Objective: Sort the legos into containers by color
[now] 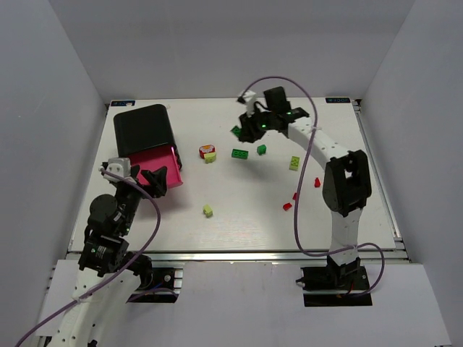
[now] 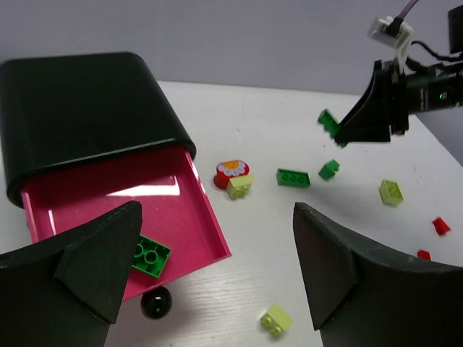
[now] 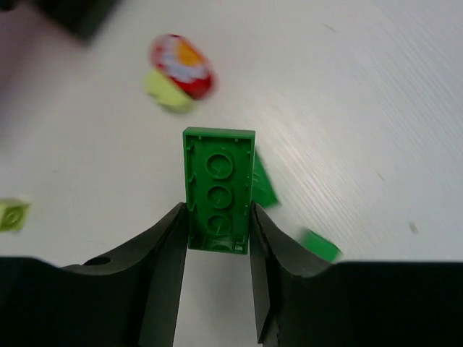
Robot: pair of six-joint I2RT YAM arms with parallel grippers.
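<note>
My right gripper (image 3: 217,220) is shut on a dark green lego (image 3: 218,184), pinching its sides, and holds it above the table at the back (image 1: 236,131). The black housing (image 1: 143,126) stands at the back left with one pink drawer (image 2: 108,195) pulled out; a green lego (image 2: 150,256) lies inside it. My left gripper (image 2: 217,217) hangs open over the drawer's front corner, nothing between its fingers. Loose legos lie mid-table: green ones (image 1: 239,153) (image 1: 261,150), lime ones (image 1: 294,163) (image 1: 207,210), red ones (image 1: 317,182) (image 1: 287,206).
A red round piece with a flower top (image 2: 232,171) sits against a lime brick (image 2: 240,186) right of the drawer. The drawer's black knob (image 2: 155,302) sticks out towards my left gripper. White walls close in the table on three sides.
</note>
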